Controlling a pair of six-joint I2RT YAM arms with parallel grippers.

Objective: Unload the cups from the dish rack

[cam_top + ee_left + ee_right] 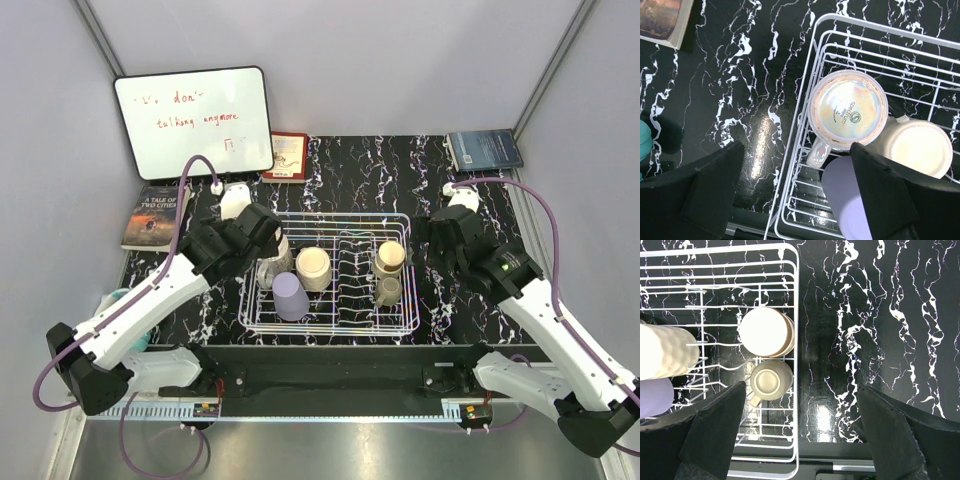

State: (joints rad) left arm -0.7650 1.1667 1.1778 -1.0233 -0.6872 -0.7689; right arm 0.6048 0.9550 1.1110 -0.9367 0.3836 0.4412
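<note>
The white wire dish rack (pixel 328 330) sits mid-table. It holds a clear iridescent cup (pixel 269 270), a lavender cup (pixel 290 296), a cream cup (pixel 313 268), a tan cup (pixel 390 257) and a small olive-grey cup (pixel 388 291). My left gripper (pixel 263 234) hovers open over the rack's left end. In its wrist view (pixel 795 192) the clear cup (pixel 847 110) lies just ahead, and one finger (pixel 885 195) overlaps the lavender cup (pixel 845 200). My right gripper (pixel 440 240) is open and empty beside the rack's right side (pixel 796 315), straddling its rim (pixel 800 435), near the olive-grey cup (pixel 770 380) and tan cup (pixel 766 331).
A whiteboard (pixel 193 122) leans at the back left. Books lie at the back centre (pixel 288 156), back right (pixel 484 150) and left (pixel 155 215). A white camera mount sits on the left gripper. A teal object (pixel 644 145) sits at the table's left edge.
</note>
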